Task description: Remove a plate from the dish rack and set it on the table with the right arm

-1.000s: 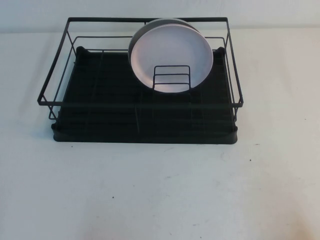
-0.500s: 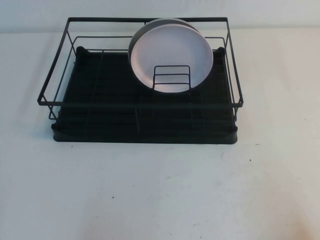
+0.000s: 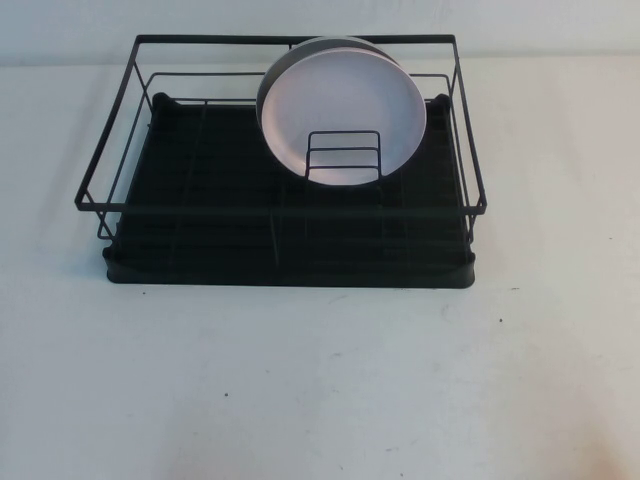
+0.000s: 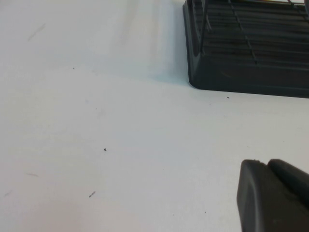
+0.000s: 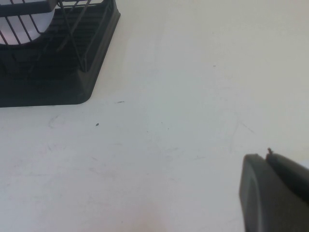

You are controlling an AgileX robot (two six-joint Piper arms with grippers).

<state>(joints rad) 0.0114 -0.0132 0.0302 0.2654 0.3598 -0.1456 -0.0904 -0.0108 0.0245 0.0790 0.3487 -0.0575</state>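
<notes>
Two plates stand on edge in the dish rack [image 3: 280, 190], leaning against its far rail toward the far right corner: the pale pink plate [image 3: 345, 115] in front, facing the near edge of the table [image 3: 320, 380], and a grey-blue plate [image 3: 300, 48] directly behind it, only its upper rim showing. A small wire divider [image 3: 343, 157] rises just in front of the pink plate's lower part. What remains of the ribbed black tray [image 3: 190, 230] holds nothing visible.

Neither arm shows from above. The right gripper [image 5: 273, 193] hangs over bare table off the rack's near right corner, well apart from the plate [image 5: 21, 19], which shows through the wires. The left gripper [image 4: 273, 195] hangs over table off the rack's near left corner [image 4: 203, 79]. Both grippers' fingers are pressed together, holding nothing.

Wide white table lies bare between the rack and the near edge, and on both sides of the rack.
</notes>
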